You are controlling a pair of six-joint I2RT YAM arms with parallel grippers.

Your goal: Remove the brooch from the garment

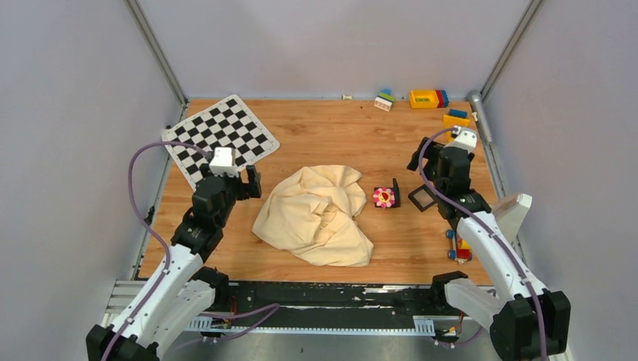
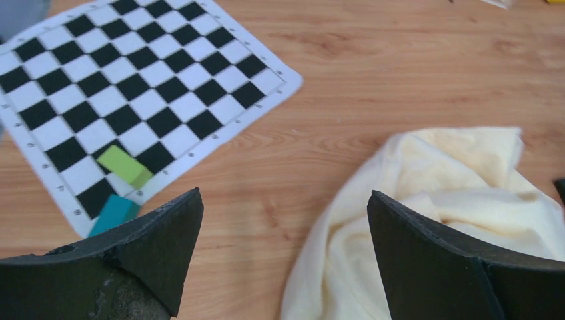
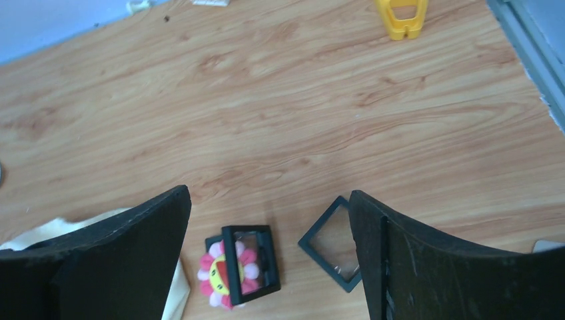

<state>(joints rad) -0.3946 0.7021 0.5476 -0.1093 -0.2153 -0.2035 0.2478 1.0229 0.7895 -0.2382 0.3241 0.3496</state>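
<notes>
The left pincer [image 2: 285, 200] is spread wide and nothing is pinched between its two black fingers [image 2: 153, 240]. Bare wood of the table [image 2: 400, 60] is seen in the gap. Just at 3 o'clock of this pincer, in its wrist view, the crumpled cream garment [image 2: 453, 200] is found; one finger is seen in front of its edge, and whether they touch cannot be told. At 10 o'clock a black-and-white checkered sheet [image 2: 120, 87] is laid flat. A light green block [image 2: 125, 165] is set on it, and a teal block [image 2: 113, 212] is seen at its near edge.

The right pincer [image 3: 268, 197] is likewise spread, with nothing gripped. Below its gap, in the right wrist view, the brooch [image 3: 223, 277] is seen: pink petals and a yellow centre. It sits on the base of a small black case [image 3: 250, 260], whose clear lid stands open beside it. A black square frame [image 3: 330, 243] is seen at 2 o'clock of the brooch, apart from it.

In the top view the brooch [image 1: 384, 198] is found on the table at 3 o'clock of the garment, just beside it and off the cloth. Toy blocks [image 1: 423, 98] are ranged along the far edge at 1 o'clock. A green mark on the yellow one is too small to be read.
</notes>
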